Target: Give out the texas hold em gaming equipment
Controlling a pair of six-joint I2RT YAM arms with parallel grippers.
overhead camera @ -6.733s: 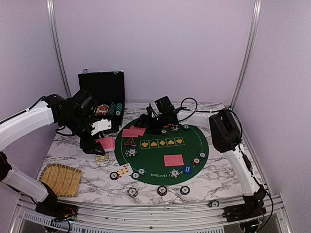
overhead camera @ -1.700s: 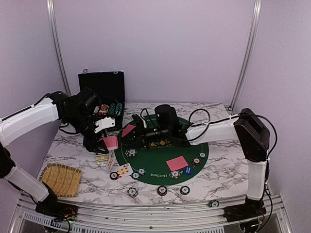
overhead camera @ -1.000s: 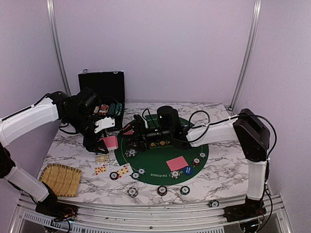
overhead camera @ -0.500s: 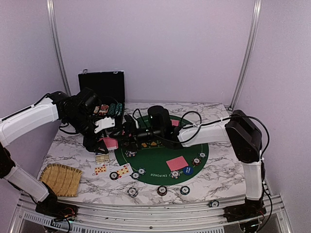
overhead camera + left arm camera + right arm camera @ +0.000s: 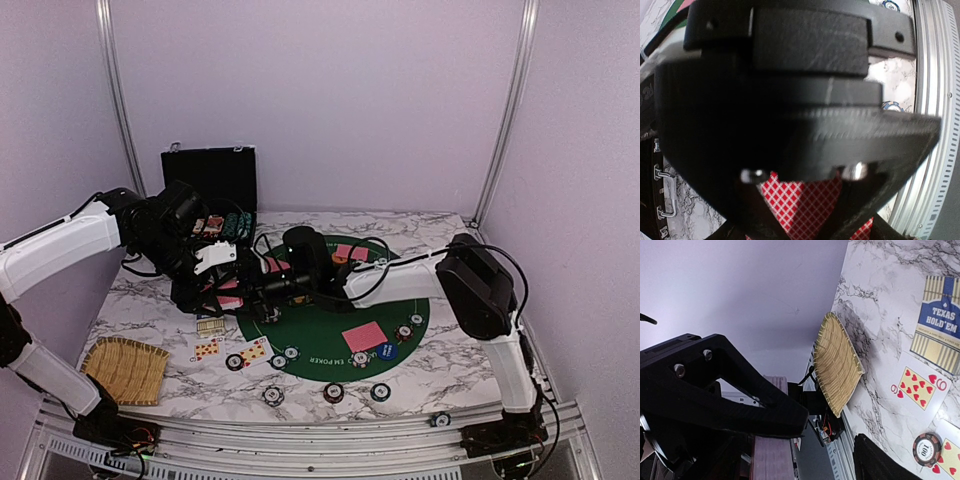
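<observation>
The marble bench (image 5: 450, 360) already carries chips (image 5: 333, 392) and cards (image 5: 358, 331). The left claw (image 5: 222, 292) is clamped on a red-backed deck (image 5: 807, 210), the right claw (image 5: 256, 294) apart beside it; more dealing seems left.

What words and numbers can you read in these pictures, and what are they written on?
"TEXAS HOLD'EM": on the blue and gold striped card.
"100": on the striped poker chip.
"9": in the corners of the hearts card.
White lettering along the near edge of the green mat and on the blue round button: too small to read.
</observation>
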